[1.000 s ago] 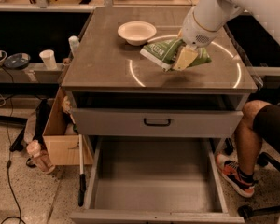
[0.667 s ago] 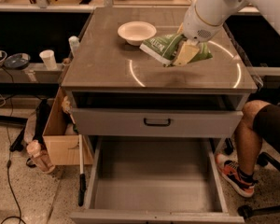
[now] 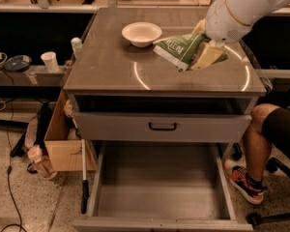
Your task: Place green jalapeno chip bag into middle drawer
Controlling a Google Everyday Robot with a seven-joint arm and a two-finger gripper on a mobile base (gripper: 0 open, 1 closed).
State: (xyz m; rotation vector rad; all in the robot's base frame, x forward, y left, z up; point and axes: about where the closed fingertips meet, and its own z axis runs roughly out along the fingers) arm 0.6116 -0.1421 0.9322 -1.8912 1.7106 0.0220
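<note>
The two-finger gripper [image 3: 201, 47] on the white arm [image 3: 251, 4] was clamped on the crinkly green foil jalapeno chip bag [image 3: 178, 48], holding it tilted over the grey cabinet top [image 3: 106, 66] (just right of the cream round bowl [image 3: 141, 33]). The wide grey metal middle drawer [image 3: 159, 187] stood pulled out below.

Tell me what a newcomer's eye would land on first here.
The white arm's gripper holds the green jalapeno chip bag over the right side of the cabinet top, near a cream bowl. Below, the middle drawer stands pulled wide open. A person's leg with an orange shoe sits just right of the cabinet.
</note>
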